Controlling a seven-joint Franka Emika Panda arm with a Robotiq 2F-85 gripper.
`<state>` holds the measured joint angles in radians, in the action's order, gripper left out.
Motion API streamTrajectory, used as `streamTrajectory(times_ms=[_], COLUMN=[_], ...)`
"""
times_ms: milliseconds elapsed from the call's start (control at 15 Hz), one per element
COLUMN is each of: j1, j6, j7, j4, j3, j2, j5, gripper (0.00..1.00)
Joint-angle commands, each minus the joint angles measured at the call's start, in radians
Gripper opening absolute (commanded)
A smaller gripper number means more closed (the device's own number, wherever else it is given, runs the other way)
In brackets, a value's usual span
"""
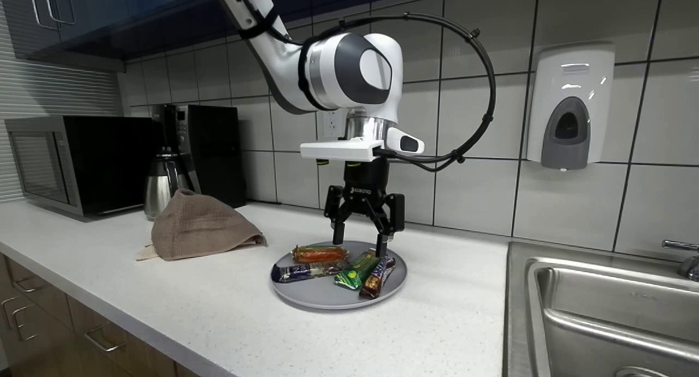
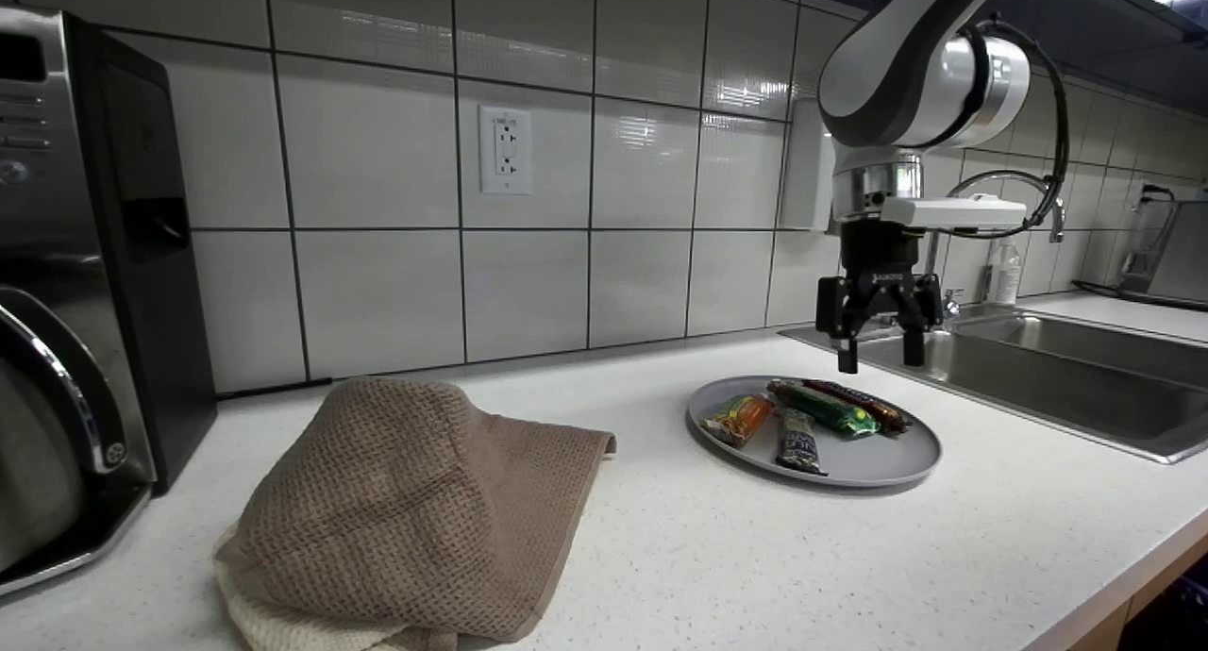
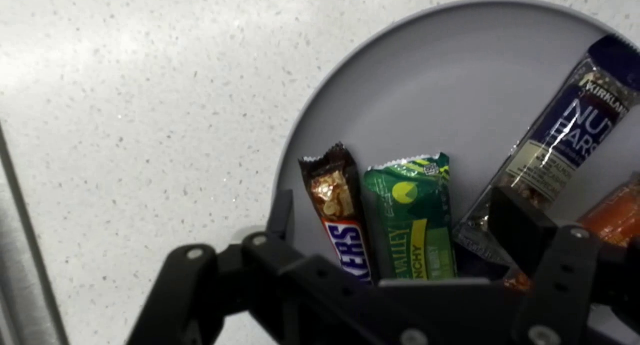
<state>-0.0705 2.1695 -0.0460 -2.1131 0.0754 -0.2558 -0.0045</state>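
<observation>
My gripper is open and empty, pointing down above a grey plate; its fingertips are apart from the wrappers below. Under the jaws in the wrist view lie a brown Snickers bar and a green granola bar, side by side. A dark blue nut bar lies to their right, partly behind a finger. An orange-wrapped bar sits at the right edge, partly hidden by the gripper. In both exterior views all these bars rest on the plate.
A brown towel lies heaped on the white counter. A steel sink is set into the counter beside the plate. A soap dispenser hangs on the tiled wall. A microwave and steel carafe stand beyond the towel.
</observation>
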Motion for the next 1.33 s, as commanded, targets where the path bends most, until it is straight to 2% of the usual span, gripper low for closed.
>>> streamTrajectory(times_ms=[0,733,1200,1267], j1=[0.009,0.021,0.037,0.028], j6=[0.013,0.05,0.067,0.045], j7=[0.042,0.119,0.177,0.123], j4=[-0.103,-0.314,-0.462,-0.394], j3=[0.001,-0.007,-0.038,-0.026], j2=[0.094,0.272,0.419,0.339], j5=[-0.024,-0.05,-0.067,-0.036], gripper=[1.0,1.0,1.0,1.0])
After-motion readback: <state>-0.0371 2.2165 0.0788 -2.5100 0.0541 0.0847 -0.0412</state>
